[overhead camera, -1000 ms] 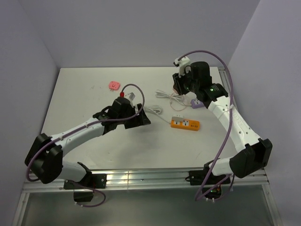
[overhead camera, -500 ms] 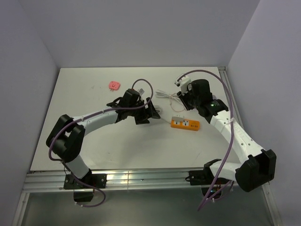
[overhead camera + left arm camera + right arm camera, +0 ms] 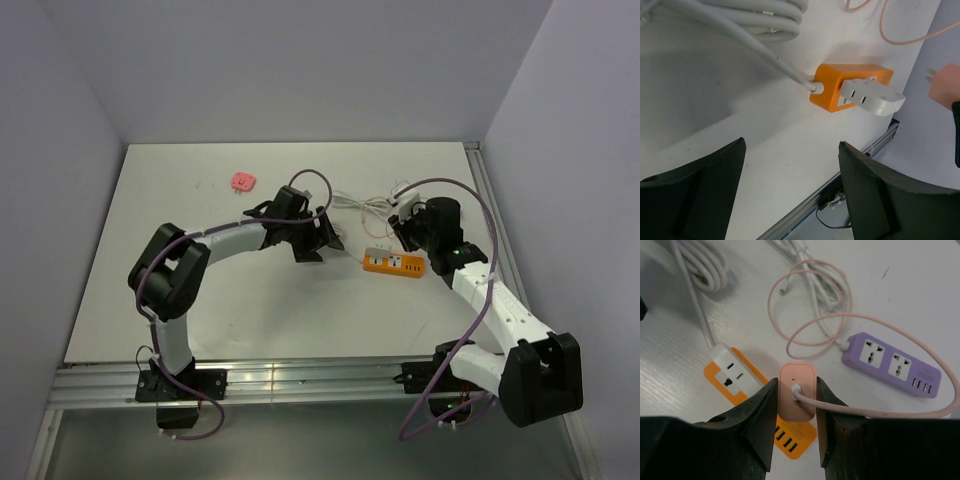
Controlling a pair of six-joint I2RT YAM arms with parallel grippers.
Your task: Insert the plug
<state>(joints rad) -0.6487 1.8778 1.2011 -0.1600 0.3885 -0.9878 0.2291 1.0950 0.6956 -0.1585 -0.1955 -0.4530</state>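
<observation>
**Pink plug poised beside orange strip's sockets**

Pink plastic sits clenched in the right gripper, which grasps the plug by its sides at the lower centre of the right wrist frame. The plug's cable trails off to the right. Just below and left of it lies the orange power strip, 1 of 2 strips on the desk, with its white socket face up. The purple strip lies apart at the right of that frame.

The left gripper hangs released and empty over the orange strip's cable end, near a coiled white cord. The left wrist frame catches the plug's prongs at its right edge, off to the side of the sockets.

Done well, the step likely calls for bringing the plug over the white sockets and squaring the prongs with the slots. It would then be pressed straight down while the free gripper steadies the light strip against sliding.
</observation>
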